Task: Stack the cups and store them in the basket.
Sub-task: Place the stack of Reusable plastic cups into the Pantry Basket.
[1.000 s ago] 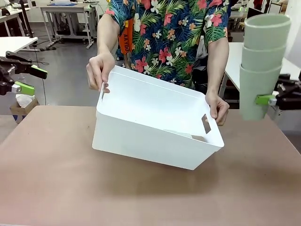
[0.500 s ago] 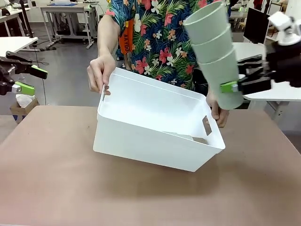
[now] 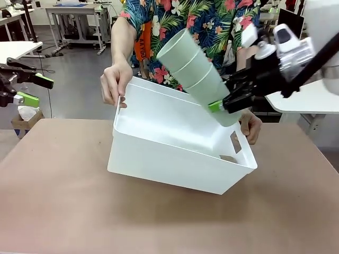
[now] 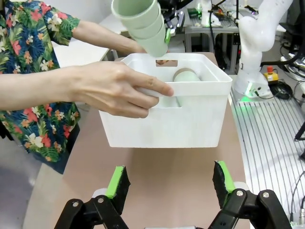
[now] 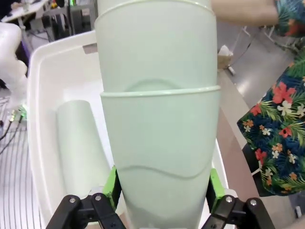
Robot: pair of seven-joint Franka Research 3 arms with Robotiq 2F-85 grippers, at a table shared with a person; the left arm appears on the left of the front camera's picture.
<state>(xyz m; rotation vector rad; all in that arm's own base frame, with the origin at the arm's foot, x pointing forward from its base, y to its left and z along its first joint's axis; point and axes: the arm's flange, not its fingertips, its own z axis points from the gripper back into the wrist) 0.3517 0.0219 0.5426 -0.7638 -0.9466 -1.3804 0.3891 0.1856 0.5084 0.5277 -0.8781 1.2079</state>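
Note:
A stack of three pale mint cups leans to the left above the open basket, its mouth pointing up and left. My right gripper is shut on the bottom cup of the stack. The white basket is tipped toward me, and the person's hands hold it by both short sides. Another mint cup lies on its side inside the basket; in the left wrist view a cup's round end shows above the rim. My left gripper hangs open at the far left, away from the table; its fingers are empty.
The brown table stretches wide in front of and left of the basket. The person stands at the far edge, with a hand on the basket's right handle, just under the stack. White tables stand behind at the right and left.
My right arm has swung the cup stack left from the table's right side and tipped it over the basket. The person still holds the tilted basket. The left arm has not moved.

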